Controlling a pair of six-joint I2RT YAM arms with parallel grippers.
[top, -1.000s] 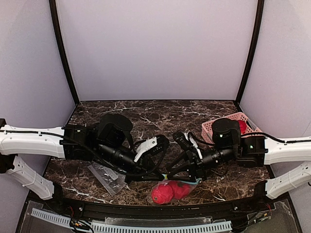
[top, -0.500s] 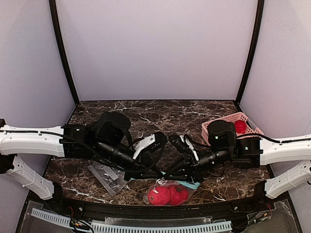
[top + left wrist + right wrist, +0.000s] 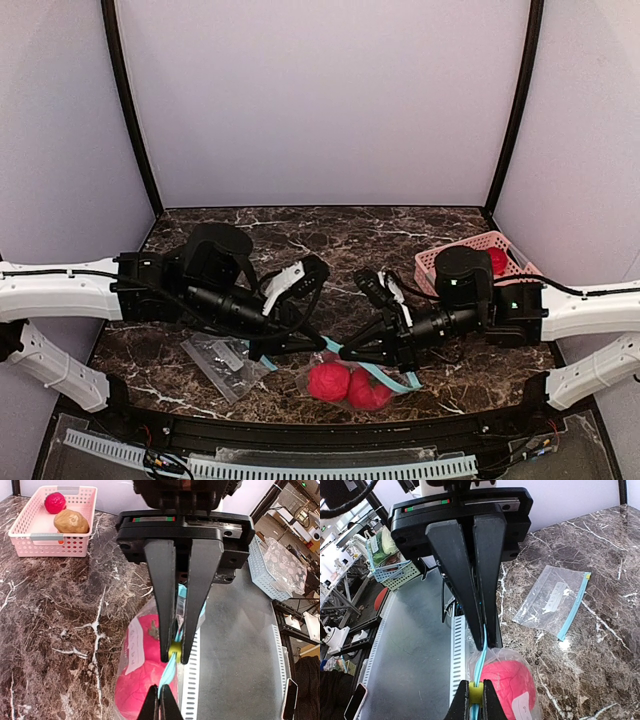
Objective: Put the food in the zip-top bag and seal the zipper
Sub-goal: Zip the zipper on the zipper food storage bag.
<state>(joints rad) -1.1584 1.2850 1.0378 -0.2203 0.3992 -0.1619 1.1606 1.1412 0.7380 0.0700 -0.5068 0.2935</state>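
Left claw [image 3: 174,655] and right claw [image 3: 484,637] both clenched on the teal zipper [image 3: 386,374], zip-top bag [image 3: 135,647] holding two red pieces of food [image 3: 328,381], lying at the tabletop [image 3: 300,230] near edge, between the arms

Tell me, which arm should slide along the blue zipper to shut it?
Probably the right arm. Its jaws are shut on the zipper beside those of the left arm, and the rest of the strip runs toward its side. The left jaws pin the teal end, so they can anchor.
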